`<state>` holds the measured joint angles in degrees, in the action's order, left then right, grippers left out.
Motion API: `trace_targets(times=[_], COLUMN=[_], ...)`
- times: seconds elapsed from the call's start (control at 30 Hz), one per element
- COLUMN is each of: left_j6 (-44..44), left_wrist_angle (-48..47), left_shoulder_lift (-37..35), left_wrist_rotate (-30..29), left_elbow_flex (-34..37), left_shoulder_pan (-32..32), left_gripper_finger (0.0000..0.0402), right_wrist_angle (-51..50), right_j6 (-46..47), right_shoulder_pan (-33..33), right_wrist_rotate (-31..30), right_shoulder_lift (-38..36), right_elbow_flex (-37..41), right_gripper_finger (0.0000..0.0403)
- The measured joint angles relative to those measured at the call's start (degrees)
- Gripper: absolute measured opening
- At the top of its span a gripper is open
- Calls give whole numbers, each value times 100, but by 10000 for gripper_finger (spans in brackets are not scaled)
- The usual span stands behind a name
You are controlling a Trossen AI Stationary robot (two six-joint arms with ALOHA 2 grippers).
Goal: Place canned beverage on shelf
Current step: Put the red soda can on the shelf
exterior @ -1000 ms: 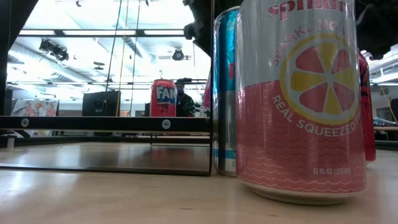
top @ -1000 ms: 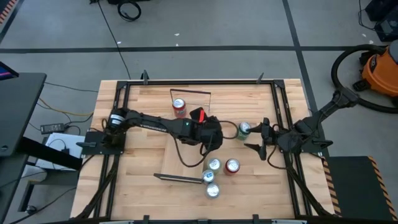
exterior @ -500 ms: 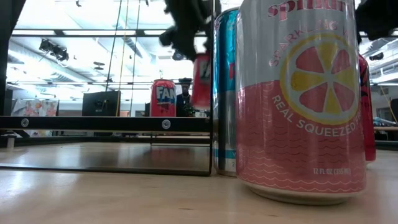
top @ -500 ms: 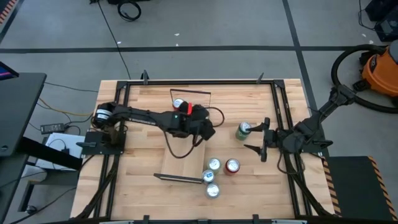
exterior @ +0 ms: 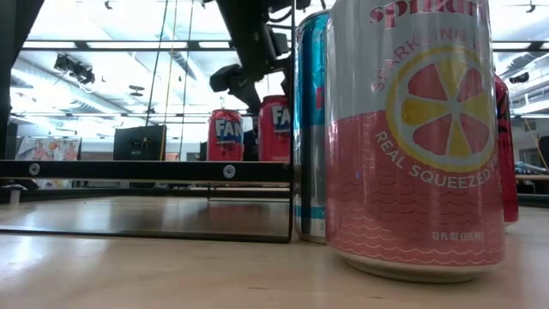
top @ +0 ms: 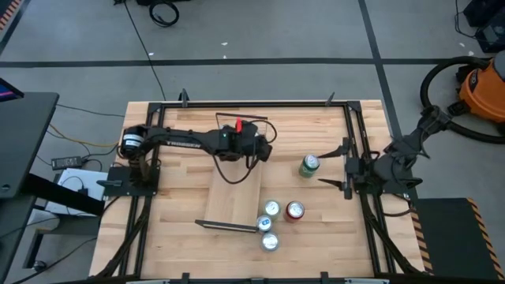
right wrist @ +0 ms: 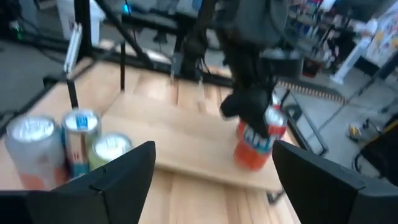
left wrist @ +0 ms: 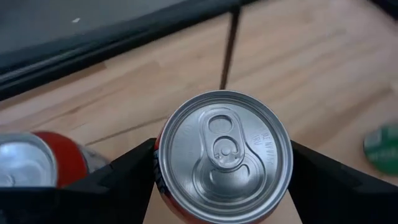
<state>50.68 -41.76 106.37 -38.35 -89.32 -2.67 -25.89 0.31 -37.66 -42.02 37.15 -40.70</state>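
The left gripper [top: 254, 147], above centre in the high view, clasped a red can [left wrist: 224, 155] over the shelf's [top: 233, 193] far end beside a Fanta can [exterior: 226, 136], while the right gripper [top: 346, 164] waited agape at mid-right.
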Motion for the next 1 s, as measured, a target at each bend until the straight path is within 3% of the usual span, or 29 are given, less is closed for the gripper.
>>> trace_targets(times=[0.1,0.33,0.67,1.0], left_j6=[190,502,718,373], left_wrist_angle=[19,109,132,480], left_shoulder_lift=[0,0,2,2], left_wrist_rotate=[-40,-31,-59,65], left_elbow_flex=[-2,-2,-2,-2], left_shoulder_pan=[-85,-130,-130,-95], left_gripper_finger=[307,307,307,307], right_wrist_angle=[-524,-648,-597,-408], right_j6=[392,898,976,859], right_shoulder_pan=[34,60,60,60], right_wrist_rotate=[4,8,52,121], right_shoulder_lift=[-134,-436,-495,-495], right_elbow_flex=[-25,129,248,248], right_gripper_finger=[334,334,334,334])
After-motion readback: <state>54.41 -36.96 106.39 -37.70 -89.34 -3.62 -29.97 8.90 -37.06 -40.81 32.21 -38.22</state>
